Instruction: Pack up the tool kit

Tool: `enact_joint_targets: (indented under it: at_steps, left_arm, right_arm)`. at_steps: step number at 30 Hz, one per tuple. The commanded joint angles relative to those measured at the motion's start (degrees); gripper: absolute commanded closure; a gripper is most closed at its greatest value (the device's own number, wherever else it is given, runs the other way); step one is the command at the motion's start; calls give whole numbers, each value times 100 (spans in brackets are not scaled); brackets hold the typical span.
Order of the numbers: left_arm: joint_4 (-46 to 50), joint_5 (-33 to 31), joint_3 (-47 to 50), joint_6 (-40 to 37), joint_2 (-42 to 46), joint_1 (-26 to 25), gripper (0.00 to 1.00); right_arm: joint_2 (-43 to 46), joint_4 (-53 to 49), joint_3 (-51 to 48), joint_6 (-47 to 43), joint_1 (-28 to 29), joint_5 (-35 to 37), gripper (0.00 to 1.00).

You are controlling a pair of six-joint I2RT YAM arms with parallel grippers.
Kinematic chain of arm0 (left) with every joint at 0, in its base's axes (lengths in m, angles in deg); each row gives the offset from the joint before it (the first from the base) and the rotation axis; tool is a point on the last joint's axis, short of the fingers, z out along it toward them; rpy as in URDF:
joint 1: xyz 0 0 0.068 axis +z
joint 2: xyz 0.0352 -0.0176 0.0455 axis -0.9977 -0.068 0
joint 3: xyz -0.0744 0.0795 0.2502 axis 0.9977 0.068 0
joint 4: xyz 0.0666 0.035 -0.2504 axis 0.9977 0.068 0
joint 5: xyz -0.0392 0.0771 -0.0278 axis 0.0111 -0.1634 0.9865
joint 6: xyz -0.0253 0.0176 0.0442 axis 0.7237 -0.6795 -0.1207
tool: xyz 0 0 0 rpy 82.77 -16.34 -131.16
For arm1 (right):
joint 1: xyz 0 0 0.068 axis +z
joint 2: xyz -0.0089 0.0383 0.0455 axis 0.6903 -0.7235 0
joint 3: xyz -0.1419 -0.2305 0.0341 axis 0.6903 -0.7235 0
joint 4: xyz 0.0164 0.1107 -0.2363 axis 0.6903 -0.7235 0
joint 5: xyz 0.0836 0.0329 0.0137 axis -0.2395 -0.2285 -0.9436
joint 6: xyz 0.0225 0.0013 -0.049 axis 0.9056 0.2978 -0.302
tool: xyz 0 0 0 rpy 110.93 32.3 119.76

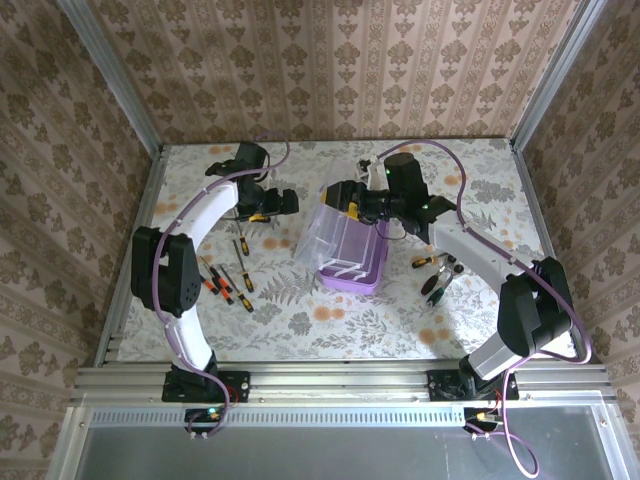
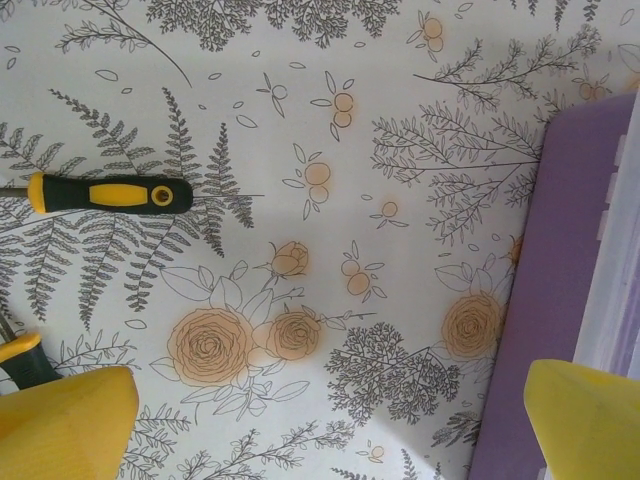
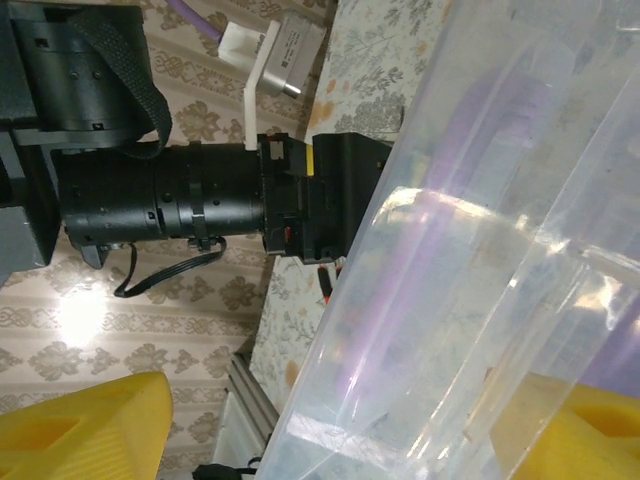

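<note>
Currently the purple box [image 1: 352,272] sits mid-table with its clear lid [image 1: 333,232] raised open, standing tilted over the box's left side. At the lid's far top edge is the right gripper [image 1: 346,198]. On the right wrist view the lid [image 3: 450,250] runs between the yellow fingers [image 3: 80,430]; they're spread wide, with a visible gap between the lid and that finger, so not clamped on it.

Several screwdrivers [image 1: 245,290] with orange-and-black handles lie loose on the floral table [image 1: 300,325], left of the box and well apart from it. Between box and screwdrivers, level with the box's back half, hovers the left gripper [image 1: 272,205].

On the left wrist view its fingertips [image 2: 60,425] are wide apart over bare table. The box wall [image 2: 545,300] is just beside one fingertip. One screwdriver handle [image 2: 110,193] lies flat away from the box, and a second handle [image 2: 22,358] pokes out by the other fingertip.

Two plier-type tools [image 1: 434,265] lie right of the box, near it.
</note>
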Motion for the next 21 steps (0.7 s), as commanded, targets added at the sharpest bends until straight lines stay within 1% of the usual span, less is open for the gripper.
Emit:
enact_joint_targets:
  at_steps: [1,6,9,14,17,21]
  left_arm:
    - [13,140,-83,-90,215,43,0]
    - [-8,174,-83,-71,296,39,0]
    - [-15,183,-75,-67,322,34,0]
    - [10,143,-90,-87,361,34,0]
    - [37,-63,-119,-164,528,34,0]
    - [115,-638,-192,-319,1035,68,0]
  right_arm:
    - [294,-457,149,-378,-4,470,17]
    - [449,-701,-36,-507,-167,597,17]
    - [524,-683,-113,-537,-217,602,16]
    - [606,-803,-65,-598,-293,602,17]
    - [917,-991,-179,-708,-507,847,17]
    - [1609,-1192,-785,-742,-1055,1122,17]
